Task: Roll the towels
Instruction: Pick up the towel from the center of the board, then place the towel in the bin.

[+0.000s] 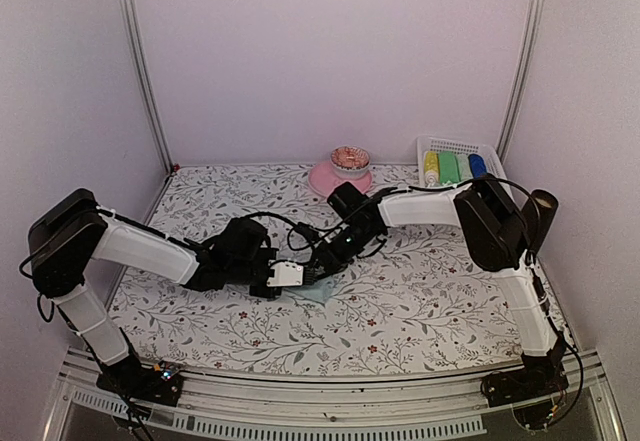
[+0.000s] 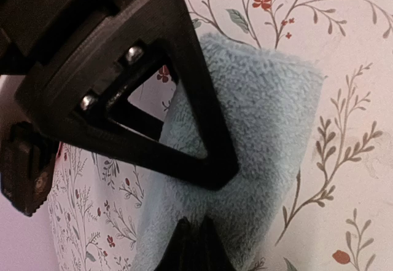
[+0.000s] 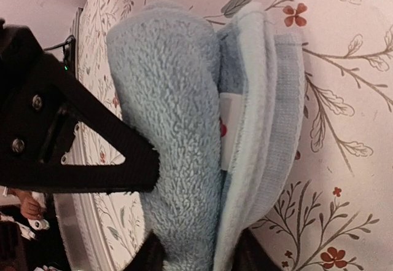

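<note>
Floral tablecloth (image 1: 430, 291) below; we judge the pale blue fleece towel (image 3: 172, 129) soft, springy: right gripper (image 3: 198, 254) clasps its middle, left gripper (image 2: 190, 247) closed.

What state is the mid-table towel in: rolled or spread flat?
Rolled, mostly. The towel is bunched into a thick roll in both wrist views, with its hemmed end wrapped loosely alongside, not tucked tight.

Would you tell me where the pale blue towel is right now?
From above, the pale blue towel lies near the middle of the table, between the left gripper and the right gripper.
</note>
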Robot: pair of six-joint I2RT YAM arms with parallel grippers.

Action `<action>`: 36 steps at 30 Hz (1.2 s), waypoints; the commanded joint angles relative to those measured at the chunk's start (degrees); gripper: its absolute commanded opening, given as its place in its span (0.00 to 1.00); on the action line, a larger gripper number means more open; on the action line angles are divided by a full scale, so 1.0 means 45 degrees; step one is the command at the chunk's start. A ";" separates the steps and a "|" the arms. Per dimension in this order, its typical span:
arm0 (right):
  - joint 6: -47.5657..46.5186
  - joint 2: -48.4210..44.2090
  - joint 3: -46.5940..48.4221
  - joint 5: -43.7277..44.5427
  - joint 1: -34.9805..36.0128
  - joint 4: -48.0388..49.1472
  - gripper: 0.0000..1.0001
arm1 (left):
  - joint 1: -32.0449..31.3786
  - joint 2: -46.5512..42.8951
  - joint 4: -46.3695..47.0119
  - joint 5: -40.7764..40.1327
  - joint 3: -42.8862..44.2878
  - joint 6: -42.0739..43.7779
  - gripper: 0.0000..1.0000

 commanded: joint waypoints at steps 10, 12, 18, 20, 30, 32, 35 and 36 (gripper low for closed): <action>0.0739 -0.0992 -0.0658 0.0692 -0.0534 0.0419 0.02 | 0.0835 -0.3167 -0.1556 0.0199 0.0136 -0.0498 0.77; 0.0973 -0.1586 -0.1020 0.0778 -0.0892 0.0851 0.02 | 0.1344 -0.3991 -0.1973 0.0456 0.0191 -0.0774 0.89; 0.1791 -0.3898 -0.2080 0.2025 -0.2328 0.1930 0.02 | 0.2922 -0.5689 -0.2207 0.0224 -0.0471 -0.1817 0.97; 0.2003 -0.4677 -0.2350 0.3018 -0.2911 0.2051 0.02 | 0.3473 -0.6038 -0.2312 0.0387 -0.0826 -0.2145 0.97; 0.2648 -0.7916 -0.3635 0.5971 -0.6597 0.2677 0.02 | 0.4497 -0.6485 -0.2798 0.0607 -0.2179 -0.2781 0.97; 0.2650 -0.8159 -0.3759 0.6301 -0.7336 0.2678 0.02 | 0.4508 -0.6571 -0.2818 0.0700 -0.2215 -0.2874 0.97; 0.2689 -0.8240 -0.3837 0.6780 -0.8300 0.2596 0.02 | 0.4516 -0.6646 -0.2877 0.0803 -0.2166 -0.2997 0.97; 0.2674 -0.8159 -0.3828 0.6988 -0.8580 0.2509 0.02 | 0.4511 -0.6655 -0.2854 0.0778 -0.2177 -0.2982 0.97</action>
